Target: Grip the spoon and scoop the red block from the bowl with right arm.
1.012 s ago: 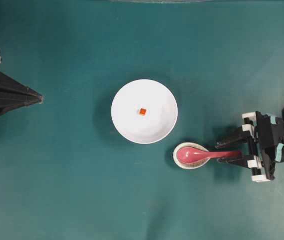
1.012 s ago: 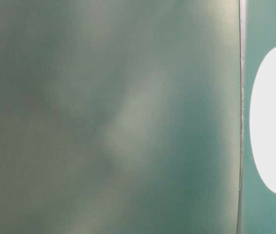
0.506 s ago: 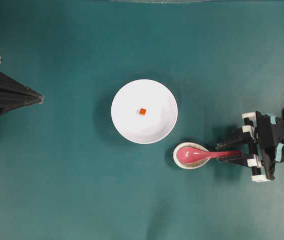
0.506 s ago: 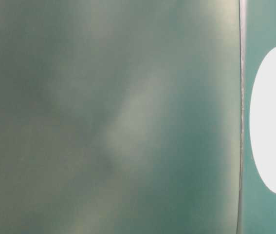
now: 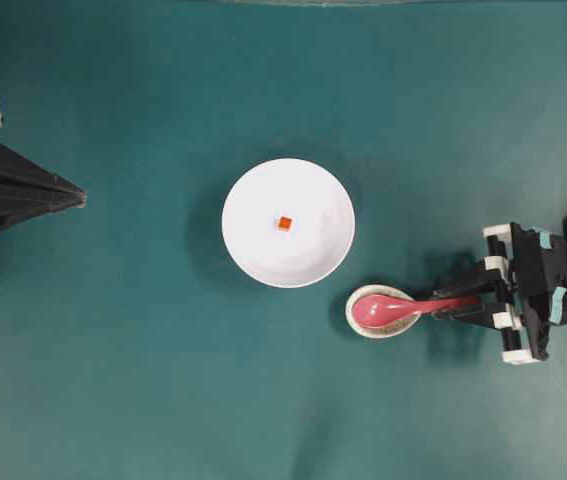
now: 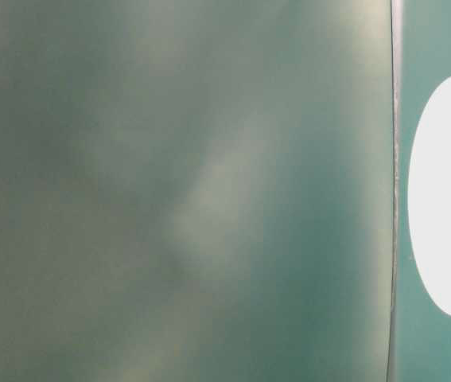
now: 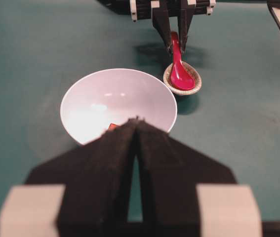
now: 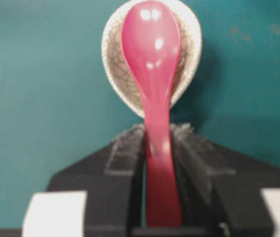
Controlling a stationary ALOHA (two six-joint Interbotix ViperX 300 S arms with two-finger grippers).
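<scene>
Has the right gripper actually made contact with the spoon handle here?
Touching. In the right wrist view both fingers of the right gripper press against the sides of the spoon handle, no gap visible; overhead agrees.

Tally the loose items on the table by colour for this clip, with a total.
White: 1, the bowl
Pink-red: 1, the spoon
Red-orange: 1, the red block
Speckled grey-white: 1, the small dish under the spoon
Total: 4

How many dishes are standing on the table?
2: the white bowl at the centre, and a small speckled dish beside it, under the spoon. None seems hidden.
</scene>
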